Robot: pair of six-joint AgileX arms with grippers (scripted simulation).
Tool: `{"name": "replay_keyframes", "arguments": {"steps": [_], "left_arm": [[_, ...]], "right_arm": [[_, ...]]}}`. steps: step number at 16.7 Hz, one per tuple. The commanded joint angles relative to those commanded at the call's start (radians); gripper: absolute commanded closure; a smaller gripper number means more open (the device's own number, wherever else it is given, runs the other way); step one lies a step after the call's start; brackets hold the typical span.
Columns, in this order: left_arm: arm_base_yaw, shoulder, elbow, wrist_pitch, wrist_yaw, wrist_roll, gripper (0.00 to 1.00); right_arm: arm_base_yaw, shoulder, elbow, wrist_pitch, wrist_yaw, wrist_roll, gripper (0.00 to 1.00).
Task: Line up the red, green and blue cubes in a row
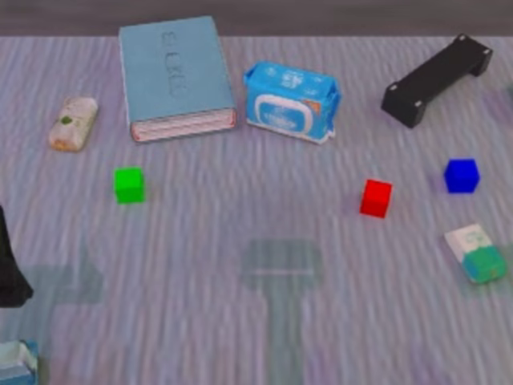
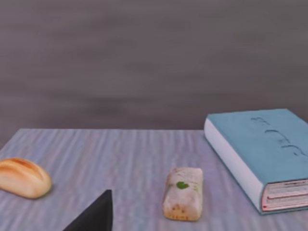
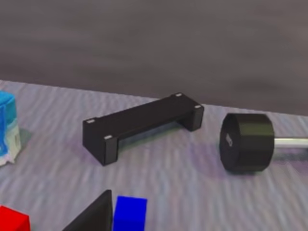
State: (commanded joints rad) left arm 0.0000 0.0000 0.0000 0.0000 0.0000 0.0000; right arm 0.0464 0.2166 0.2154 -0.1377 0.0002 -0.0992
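Glossy green cube (image 1: 128, 184), red cube (image 1: 376, 197) and blue cube (image 1: 462, 176) lie apart on my streaky lilac table (image 1: 240, 321); I cannot tell either arm's finger state.

No legible text found. Blue book (image 1: 175, 74): embossed cover lettering, unreadable in top and left wrist views. Wipes pack (image 1: 290, 100): white label panel with print too blurred to read. White-and-teal packet (image 1: 478, 252): markings indistinct.

Left arm (image 1: 10, 269) a matte black, angular shape; no markings visible
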Motion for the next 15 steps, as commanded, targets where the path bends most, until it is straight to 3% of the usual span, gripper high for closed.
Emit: {"name": "replay_keyframes", "arguments": {"steps": [15], "left_arm": [[0.000,0.000,0.000,0.000,0.000,0.000,0.00]], "right_arm": [[0.264,1.573,1.263,-0.826,0.005,-0.575,0.00]]}}
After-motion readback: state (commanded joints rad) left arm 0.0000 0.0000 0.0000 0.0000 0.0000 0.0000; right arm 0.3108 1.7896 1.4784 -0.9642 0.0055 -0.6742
